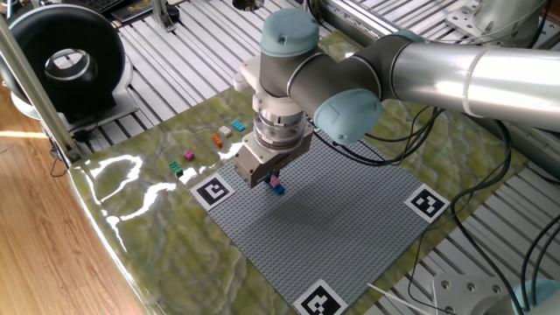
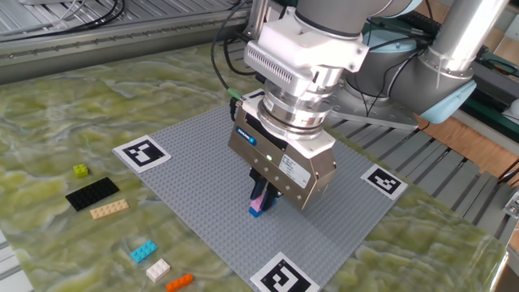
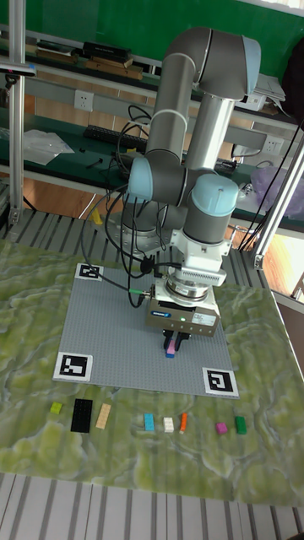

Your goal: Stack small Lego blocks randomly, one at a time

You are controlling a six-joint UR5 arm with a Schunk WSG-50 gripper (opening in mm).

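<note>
My gripper (image 2: 261,198) points straight down over the large grey baseplate (image 2: 195,174), its fingers closed around a pink block (image 2: 258,200). That pink block sits on top of a blue block (image 2: 256,212) standing on the plate. The same pair shows under the gripper (image 1: 269,181) as the pink block (image 1: 276,181) on the blue block (image 1: 279,190), and in the tall view as the pink block (image 3: 172,346) under the gripper (image 3: 173,341). The fingers hide much of the pink block.
Loose blocks lie on the green mat beside the plate: yellow-green (image 2: 80,170), tan (image 2: 109,209), cyan (image 2: 143,251), white (image 2: 157,269), orange (image 2: 179,281), magenta (image 3: 221,428) and green (image 3: 239,425). A flat black plate (image 2: 92,193) lies there too. Marker tags sit at the baseplate's corners.
</note>
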